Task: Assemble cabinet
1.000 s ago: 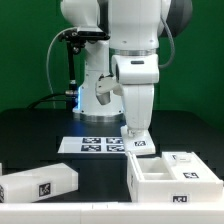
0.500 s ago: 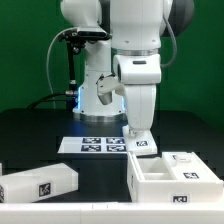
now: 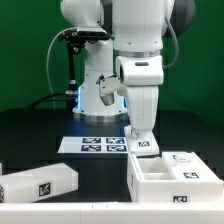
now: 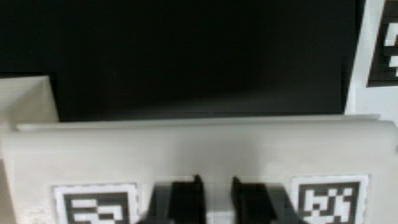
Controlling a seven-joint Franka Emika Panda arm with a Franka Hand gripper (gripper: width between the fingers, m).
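Observation:
My gripper [image 3: 139,134] hangs low over the table in the middle of the exterior view, shut on a small white cabinet piece [image 3: 141,145] with a tag on its face. In the wrist view the two dark fingers [image 4: 175,202] clamp the small raised handle on this white piece [image 4: 196,145] between two tags, with the gripper [image 4: 210,195] centred on it. A tray-like cabinet body [image 3: 176,176] with open compartments lies at the exterior view's right front. A long white cabinet block [image 3: 40,184] lies at the left front.
The marker board [image 3: 95,145] lies flat on the black table just to the exterior view's left of the held piece, and its edge shows in the wrist view [image 4: 381,50]. The robot base [image 3: 100,95] stands behind.
The arm has shifted slightly toward the exterior view's right with the small piece still in its grip. The other pieces have not moved.

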